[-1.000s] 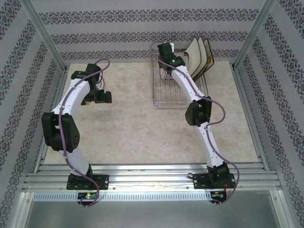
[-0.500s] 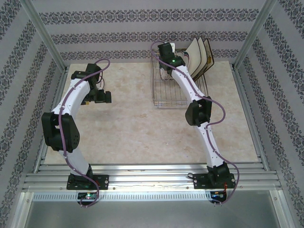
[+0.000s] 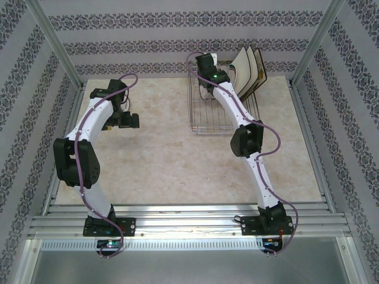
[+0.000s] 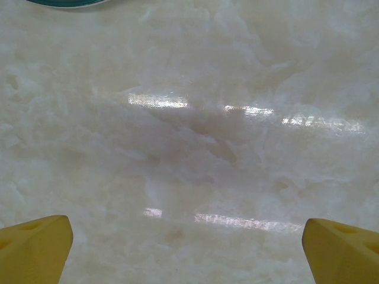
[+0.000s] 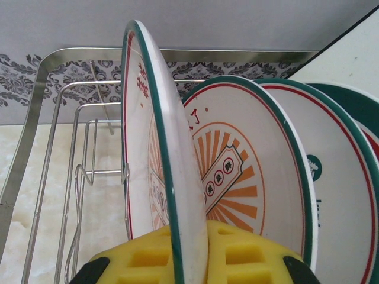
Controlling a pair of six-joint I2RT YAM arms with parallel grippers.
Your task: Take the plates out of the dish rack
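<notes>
The right gripper (image 5: 189, 251) is clamped on the lower rim of a round teal-rimmed plate (image 5: 151, 154). Its yellow fingers (image 5: 142, 260) press on either face of the edge, and the plate stands upright on edge in the dish rack (image 5: 47, 89). Just to the right of the held plate stand three more round plates, close together. The nearest neighbour plate (image 5: 249, 171) has an orange sunburst pattern, and its rim almost touches the held one near the fingers. To the left of the held plate rise the rack's upright divider wires (image 5: 83, 177), and the raised end bar runs across behind them. From the top view, the right arm reaches to the far end of the rack (image 3: 207, 118). The cream square plates (image 3: 251, 70) with dark rims lean at its far right corner, beside the gripper (image 3: 205, 64). The left gripper (image 3: 123, 120) hangs well apart over the left side of the table (image 3: 160, 154). Its jaws are spread wide, with a yellow fingertip in each lower corner of its wrist view above the bare marbled surface. A sliver of teal edge (image 4: 65, 2) shows at the top of that view.
</notes>
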